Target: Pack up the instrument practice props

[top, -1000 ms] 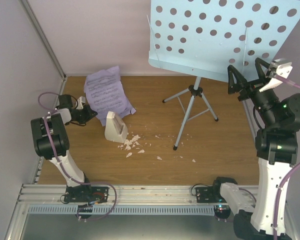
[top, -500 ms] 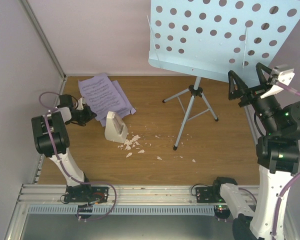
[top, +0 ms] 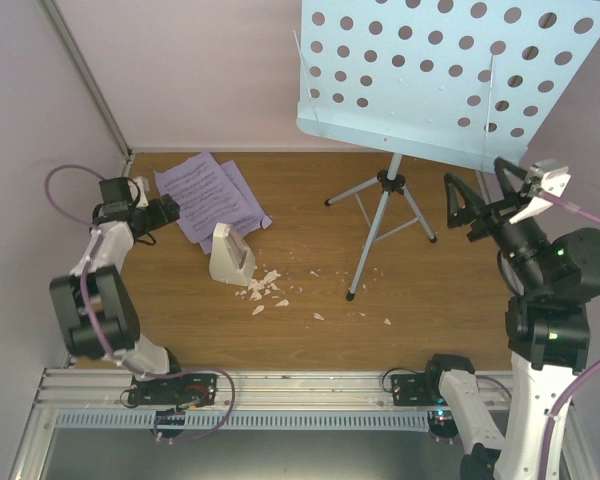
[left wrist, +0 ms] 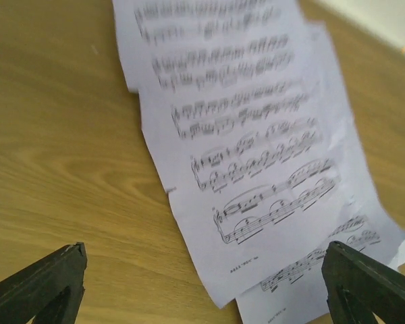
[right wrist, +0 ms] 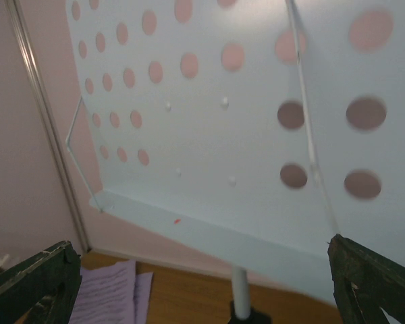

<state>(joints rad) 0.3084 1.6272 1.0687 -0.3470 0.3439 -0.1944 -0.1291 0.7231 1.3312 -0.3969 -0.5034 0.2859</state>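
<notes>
From above: my left tool (top: 168, 210), fingers apart, sits just beside the left edge of the sheet-music pages (top: 212, 190), which lie flat on the worktop (top: 310, 290). The metronome (top: 230, 255) stands at their near corner. My right tool (top: 475, 175), also spread, hovers by the music stand (top: 440, 70).

Left wrist: printed pages lie ahead between my parted fingers.

Right wrist: the perforated desk fills the frame.
</notes>
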